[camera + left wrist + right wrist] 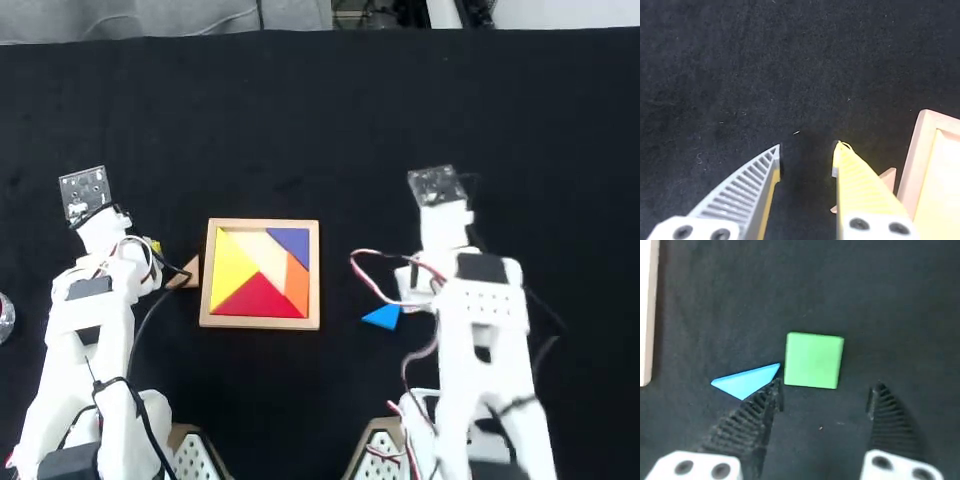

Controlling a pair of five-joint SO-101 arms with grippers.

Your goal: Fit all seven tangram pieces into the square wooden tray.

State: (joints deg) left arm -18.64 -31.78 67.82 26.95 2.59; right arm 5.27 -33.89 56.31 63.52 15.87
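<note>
The right fingers [752, 417] are hanging spread wide and empty over the bench [890, 290]. The green square [814, 360] is lying just ahead of their gap, and the blue triangle [746, 380] is just beside one tip. The left fingers [860, 185] are likewise gaping, holding nothing, with a pale triangle [888, 176] lying by the yellow one, just outside the tray [920, 145]. Judging by the part-filled tray (its pale patch may be bare floor), a pickup is beginning. The next move is calling for centring over the square, descending and closing.

Left claw [808, 148] parted, right claw [827, 387] spread wide, both seemingly low
</note>
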